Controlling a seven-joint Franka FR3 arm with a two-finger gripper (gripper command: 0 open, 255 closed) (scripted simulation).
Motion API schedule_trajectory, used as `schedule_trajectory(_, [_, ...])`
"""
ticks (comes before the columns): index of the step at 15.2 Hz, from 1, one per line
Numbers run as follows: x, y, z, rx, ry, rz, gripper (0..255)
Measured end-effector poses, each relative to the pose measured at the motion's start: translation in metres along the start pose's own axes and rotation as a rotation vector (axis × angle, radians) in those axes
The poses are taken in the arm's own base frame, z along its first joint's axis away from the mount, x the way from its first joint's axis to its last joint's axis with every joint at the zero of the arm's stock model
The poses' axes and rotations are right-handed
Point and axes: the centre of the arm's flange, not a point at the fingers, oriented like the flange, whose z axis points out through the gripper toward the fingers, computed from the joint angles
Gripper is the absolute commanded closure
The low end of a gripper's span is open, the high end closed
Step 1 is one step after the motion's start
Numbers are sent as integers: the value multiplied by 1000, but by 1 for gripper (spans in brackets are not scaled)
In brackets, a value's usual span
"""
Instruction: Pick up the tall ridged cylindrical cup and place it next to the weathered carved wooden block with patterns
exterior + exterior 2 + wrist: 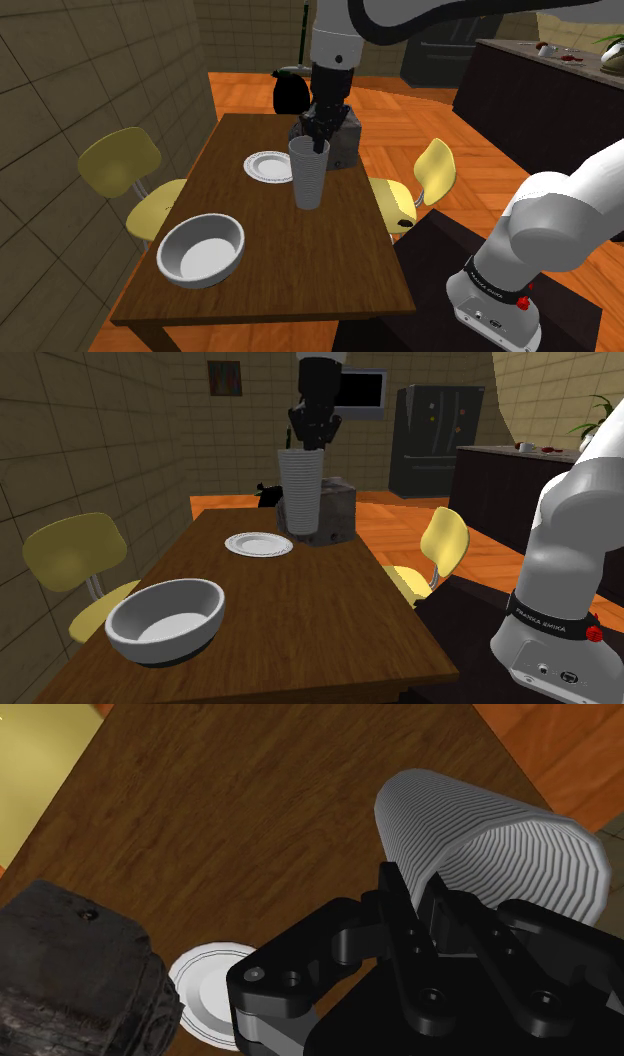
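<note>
The tall ridged grey cup [309,175] [300,492] hangs upright from my gripper [320,138] [312,442], which is shut on its rim. It appears raised slightly off the brown wooden table [270,230]. In the wrist view my gripper [420,899] pinches the cup's wall [500,854] at the mouth. The dark weathered carved block [347,143] [340,512] [70,964] stands on the table just behind the cup, towards the far end.
A small white plate [268,165] [258,543] [205,994] lies beside the block. A grey bowl [200,250] [165,620] sits near the table's front. Yellow chairs [120,165] [432,172] flank the table. My stand [500,300] is at the shoulder view's lower right.
</note>
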Motion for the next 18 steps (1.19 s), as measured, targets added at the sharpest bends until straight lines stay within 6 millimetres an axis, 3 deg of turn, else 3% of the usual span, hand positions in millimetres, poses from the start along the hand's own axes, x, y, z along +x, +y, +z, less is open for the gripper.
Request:
schedule_trajectory(12, [1, -5, -63, 0, 0, 0, 255])
schedule_trajectory(18, [29, 54, -70, 0, -1, 1, 255])
